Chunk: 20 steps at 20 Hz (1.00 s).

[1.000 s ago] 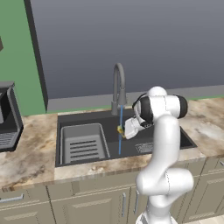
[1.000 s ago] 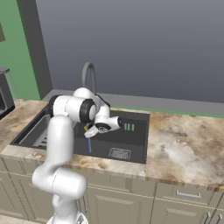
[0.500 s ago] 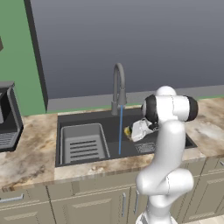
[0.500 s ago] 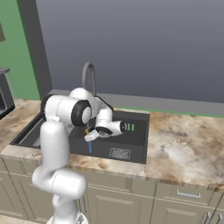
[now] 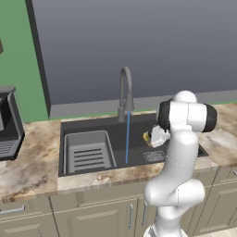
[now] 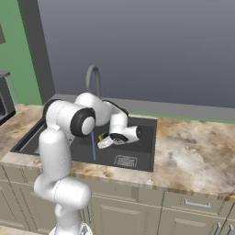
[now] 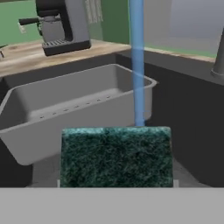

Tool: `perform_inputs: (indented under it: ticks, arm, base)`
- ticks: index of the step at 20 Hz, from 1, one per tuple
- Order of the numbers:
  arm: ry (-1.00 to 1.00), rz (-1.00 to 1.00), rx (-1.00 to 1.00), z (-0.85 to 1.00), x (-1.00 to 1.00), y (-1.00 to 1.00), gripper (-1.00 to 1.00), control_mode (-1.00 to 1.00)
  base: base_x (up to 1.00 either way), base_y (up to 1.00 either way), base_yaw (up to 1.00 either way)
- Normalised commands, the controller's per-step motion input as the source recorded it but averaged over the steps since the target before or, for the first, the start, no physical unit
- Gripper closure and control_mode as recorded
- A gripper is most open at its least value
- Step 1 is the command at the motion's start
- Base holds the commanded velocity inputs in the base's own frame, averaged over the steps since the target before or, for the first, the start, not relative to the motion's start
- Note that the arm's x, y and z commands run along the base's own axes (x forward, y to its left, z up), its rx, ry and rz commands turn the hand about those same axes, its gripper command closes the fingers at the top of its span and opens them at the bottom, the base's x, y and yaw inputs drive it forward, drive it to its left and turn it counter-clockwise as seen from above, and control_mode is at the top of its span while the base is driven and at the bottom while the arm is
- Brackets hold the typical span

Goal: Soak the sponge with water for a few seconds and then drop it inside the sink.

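My gripper (image 5: pixel 153 137) is shut on the sponge (image 5: pixel 146 137), a small yellow block held above the right half of the dark sink (image 5: pixel 92 122). The thin blue water (image 5: pixel 127 139) falls from the grey gooseneck faucet (image 5: pixel 125 92) just left of the sponge, apart from it. From the right base view the gripper (image 6: pixel 105 142) holds the sponge (image 6: pixel 102 137) a little right of the water (image 6: pixel 93 147), over the sink (image 6: pixel 146 137). In the hand view the sponge's dark green face (image 7: pixel 116 157) sits low in front, and the water (image 7: pixel 137 65) runs down behind it.
A grey slotted rack insert (image 5: pixel 88 152) fills the sink's left half. A square drain grate (image 6: pixel 125 161) lies on the sink floor at the front right. A dark coffee machine (image 5: pixel 7 125) stands on the marble counter (image 5: pixel 28 162) at the left.
The gripper has carried the sponge out of the water stream, toward the right side of the sink. The stream keeps running.
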Motion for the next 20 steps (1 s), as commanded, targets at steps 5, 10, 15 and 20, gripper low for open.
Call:
perform_inputs:
  ticks: [5,10,15,20]
  arm:
    - [0.26,0.0,0.0,0.16,0.0,-0.69,1.0,-1.0]
    - [0.4,0.0,-0.05,0.03,0.0,-0.55,1.0,-1.0]
    - [0.31,0.0,-0.07,0.03,0.0,-0.33,1.0,-1.0]
    - [0.2,-0.01,-0.16,0.08,0.0,-0.14,1.0,-1.0]
  base:
    - [0.0,0.0,0.0]
    - [0.0,0.0,0.0]
    - [0.0,0.0,0.0]
    - [0.0,0.0,0.0]
